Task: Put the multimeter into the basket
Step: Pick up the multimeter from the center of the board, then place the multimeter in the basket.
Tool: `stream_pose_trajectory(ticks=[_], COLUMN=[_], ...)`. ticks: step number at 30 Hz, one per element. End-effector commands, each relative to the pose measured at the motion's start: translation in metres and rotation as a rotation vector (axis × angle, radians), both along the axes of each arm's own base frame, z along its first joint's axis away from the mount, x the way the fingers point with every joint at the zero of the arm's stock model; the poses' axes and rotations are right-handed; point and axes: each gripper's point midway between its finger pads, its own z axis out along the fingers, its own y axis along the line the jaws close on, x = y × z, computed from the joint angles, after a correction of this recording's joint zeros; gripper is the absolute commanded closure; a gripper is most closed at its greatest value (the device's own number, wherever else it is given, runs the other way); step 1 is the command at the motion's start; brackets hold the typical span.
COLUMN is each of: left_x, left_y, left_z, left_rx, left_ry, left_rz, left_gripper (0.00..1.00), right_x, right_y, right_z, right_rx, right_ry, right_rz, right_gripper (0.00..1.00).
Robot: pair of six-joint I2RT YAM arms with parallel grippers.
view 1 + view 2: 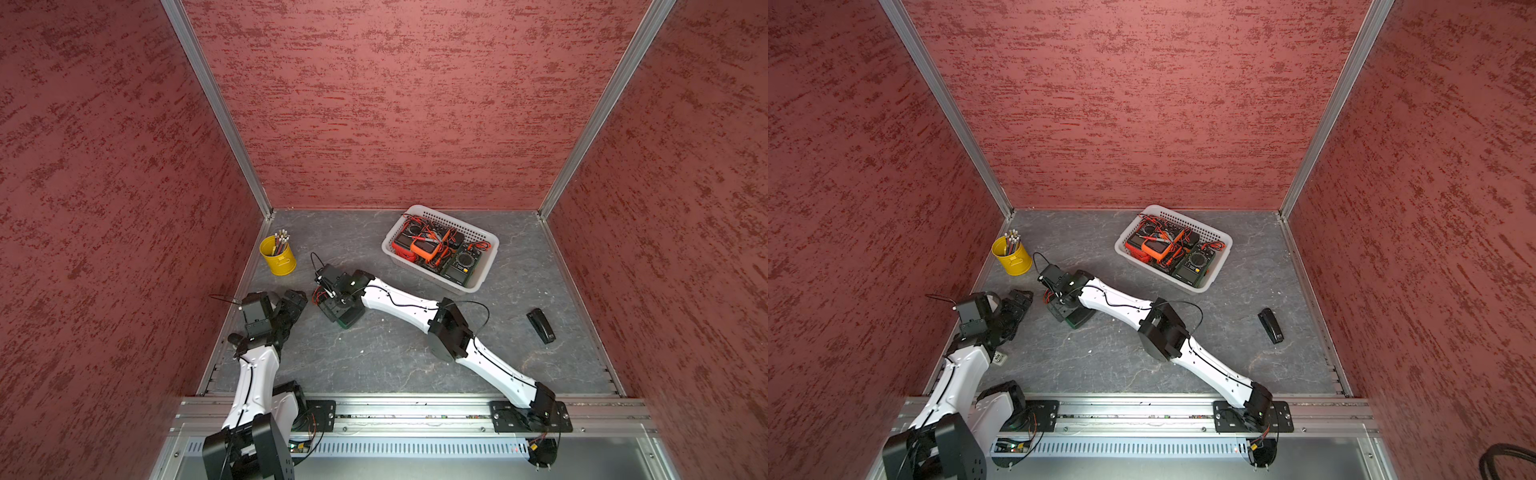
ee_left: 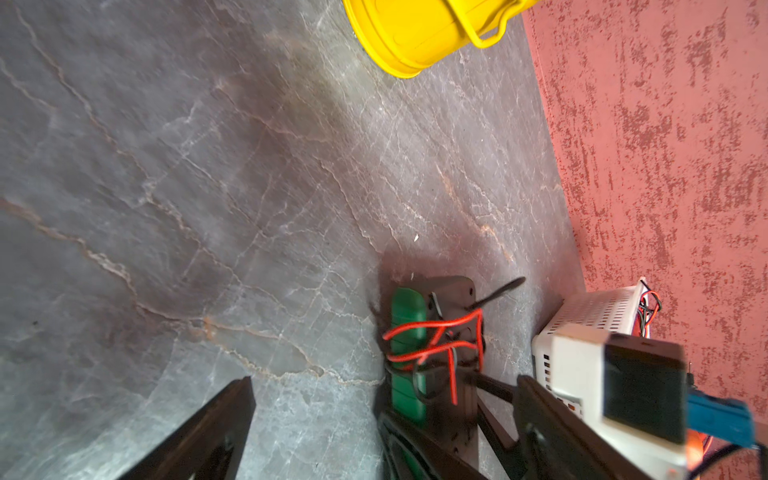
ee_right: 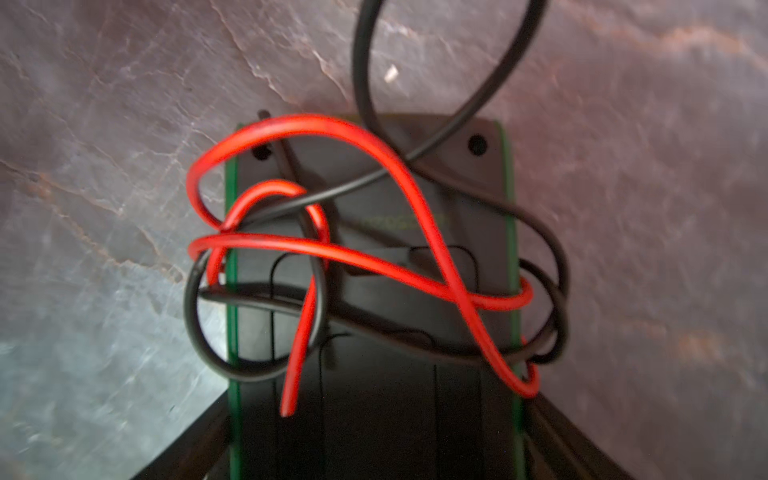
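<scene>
The multimeter (image 1: 349,322) lies on the table (image 1: 395,357) left of centre, under the right pincer (image 1: 338,309), with the left pincer (image 1: 296,299) just to its left. A cup (image 1: 279,259) stands far left. The basket (image 1: 455,220), with other meters (image 1: 424,249) in it, sits far and right of centre, and a small oblong thing (image 1: 541,326) lies at the right.

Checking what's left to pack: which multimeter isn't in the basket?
The green-edged multimeter on the table, red and black leads wrapped round it, clasped by the right gripper. All others sit in the white basket.
</scene>
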Motion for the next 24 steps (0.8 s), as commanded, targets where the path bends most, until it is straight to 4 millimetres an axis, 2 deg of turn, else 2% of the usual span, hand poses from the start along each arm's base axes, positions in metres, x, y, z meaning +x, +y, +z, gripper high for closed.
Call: stream_pose_trajectory(ticks=[1,8,14,17,20,24], left_x=[0.002,0.005,0.009,0.012,0.017,0.022], left_y=[-0.002,-0.005,-0.012,-0.019,-0.031,-0.047], left_z=[0.009,0.011,0.015,0.021,0.029,0.042], left_rx=[0.024,0.028,0.024,0.025,0.029,0.075], left_ry=[-0.031,-0.036,-0.057,-0.080,-0.114,-0.144], left_rz=[-0.042,-0.067,-0.106,-0.146,-0.204,-0.270], left_gripper=[0.00,0.00,0.00,0.00,0.00,0.00], right_x=[-0.009,-0.017,-0.020,-0.019,-0.012,0.000], right_y=[-0.001,-0.019,-0.052,-0.081,-0.119,-0.175], right_z=[0.076,0.129,0.175,0.200,0.219,0.230], right_rx=[0.126,0.226,0.320,0.337,0.315,0.293], right_ry=[-0.009,-0.055,-0.137,-0.213,-0.300,-0.358], right_rz=[-0.115,-0.192,-0.267,-0.329,-0.420,-0.563], right_gripper=[0.67,0.76,0.77,0.76,0.75,0.74])
